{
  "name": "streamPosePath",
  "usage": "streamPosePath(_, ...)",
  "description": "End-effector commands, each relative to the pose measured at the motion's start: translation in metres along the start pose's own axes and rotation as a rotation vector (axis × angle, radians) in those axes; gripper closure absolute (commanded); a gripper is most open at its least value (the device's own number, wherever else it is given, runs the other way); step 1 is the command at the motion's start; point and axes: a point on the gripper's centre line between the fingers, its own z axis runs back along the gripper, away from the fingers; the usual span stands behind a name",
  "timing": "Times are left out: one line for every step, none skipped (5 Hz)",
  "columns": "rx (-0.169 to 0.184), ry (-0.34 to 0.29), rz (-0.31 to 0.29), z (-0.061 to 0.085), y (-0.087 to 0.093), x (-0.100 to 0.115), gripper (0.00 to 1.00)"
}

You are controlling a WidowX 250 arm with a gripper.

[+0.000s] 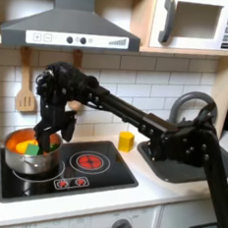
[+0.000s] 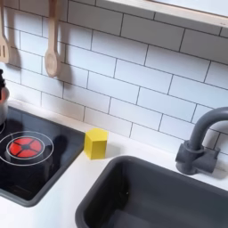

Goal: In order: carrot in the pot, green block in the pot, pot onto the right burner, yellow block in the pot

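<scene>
In the first exterior view we see the gripper (image 1: 47, 129) hanging straight over the pot (image 1: 30, 154), its fingers pointing down into the pot's mouth. The picture is too coarse for us to tell how far the jaws are parted or whether they grip anything. Just below the fingertips lies the green block (image 1: 33, 149), and beside it, toward the first exterior view's left, the carrot (image 1: 19, 141) rests inside the pot; whether the fingers touch the block we cannot say. The pot sits on the cooktop's (image 1: 120, 176) left side in the first exterior view. The right burner (image 1: 90, 162) lies bare, off to the right of the gripper and lower. Farther right again, the yellow block (image 1: 127, 141) stands on the white counter (image 2: 53, 209) behind the cooktop, between it and the sink (image 2: 169, 200).
</scene>
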Motion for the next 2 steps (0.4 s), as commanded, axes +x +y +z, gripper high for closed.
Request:
streamPosePath(-0.027,0.043,-0.085,0.0058,-0.005,0.0004,0.0)
streamPosePath(-0.028,0.076,-0.083,0.0058,-0.0017,0.0003,0.0)
